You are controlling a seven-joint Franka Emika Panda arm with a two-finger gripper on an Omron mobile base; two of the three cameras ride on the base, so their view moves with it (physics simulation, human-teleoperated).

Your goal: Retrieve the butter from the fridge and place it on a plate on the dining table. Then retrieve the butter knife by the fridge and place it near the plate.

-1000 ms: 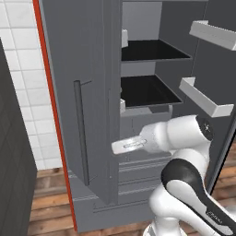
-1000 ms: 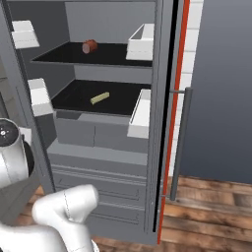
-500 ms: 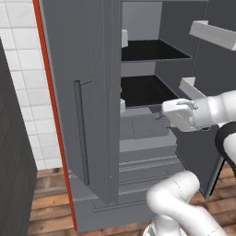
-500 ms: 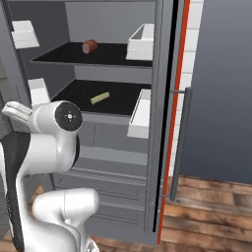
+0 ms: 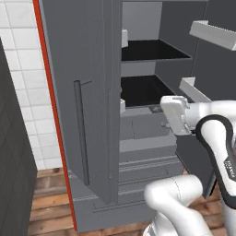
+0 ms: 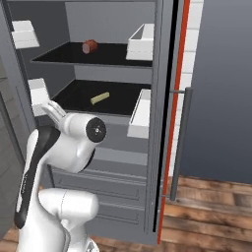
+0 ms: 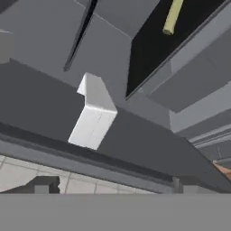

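Observation:
The fridge (image 5: 92, 92) stands with its doors swung wide. The butter (image 6: 100, 98), a small pale yellow stick, lies on the black lower shelf (image 6: 78, 101); in the hand view the butter (image 7: 173, 17) sits at the top right, well ahead of the fingers. My gripper (image 5: 168, 110) hovers in front of that shelf's front edge, left of and below the butter, and in the right base view the gripper (image 6: 54, 110) is near the left door. The gripper (image 7: 113, 187) is open with nothing between its fingertips (image 7: 43, 185). The plate, dining table and butter knife are out of view.
A round reddish item (image 6: 90, 46) rests on the upper shelf. White door bins (image 6: 140, 110) (image 5: 216, 32) jut from both open doors, one bin (image 7: 92, 117) close ahead of the hand. The left door's bar handle (image 5: 80, 133) and the drawers (image 6: 108, 182) lie below.
The hand swung from pointing left at drawer height up and right to the lower shelf's front. The elbow folded over beside it. The jaws stayed open.

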